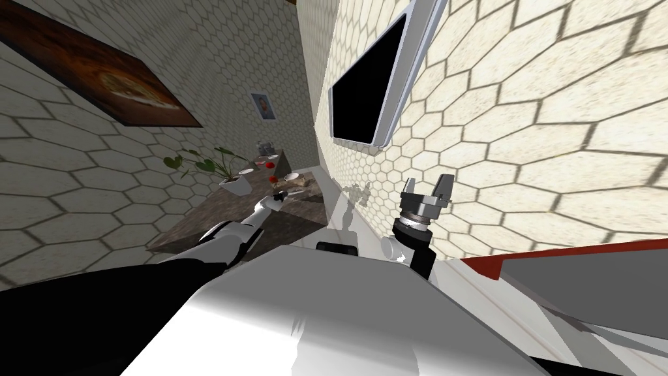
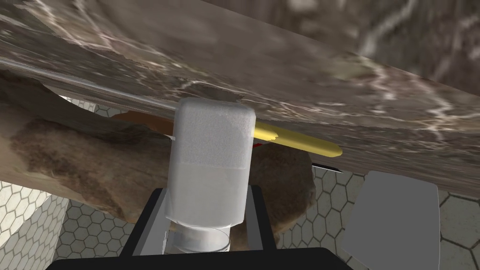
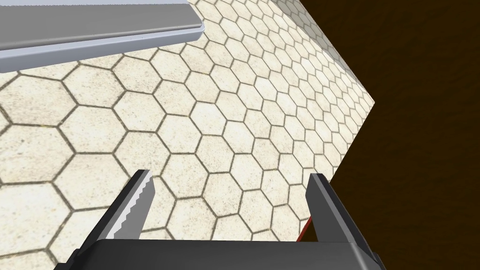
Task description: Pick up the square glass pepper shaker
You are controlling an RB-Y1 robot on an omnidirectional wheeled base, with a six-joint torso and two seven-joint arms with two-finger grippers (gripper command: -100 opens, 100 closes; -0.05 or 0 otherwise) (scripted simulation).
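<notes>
The pepper shaker (image 2: 208, 154) is a square, pale, frosted-looking jar with rounded corners and a ribbed neck toward my hand. It sits between the two fingers of my left gripper (image 2: 208, 194), which press its sides, so the gripper is shut on it. Its far end reaches the edge of the dark marbled counter (image 2: 328, 70). In the head view my left gripper (image 1: 278, 196) is stretched out over that counter (image 1: 215, 222). My right gripper (image 1: 427, 186) is raised beside the tiled wall, and its fingers (image 3: 138, 201) stand open with nothing between them.
A brown lumpy object (image 2: 84, 159) and a yellow stick-shaped thing (image 2: 304, 143) lie just beyond the shaker, and a grey block (image 2: 393, 220) stands beside it. Farther along the counter are a potted plant (image 1: 233, 181), a white bowl (image 1: 291, 177) and red items (image 1: 272, 179). A dark screen (image 1: 368, 85) hangs on the wall.
</notes>
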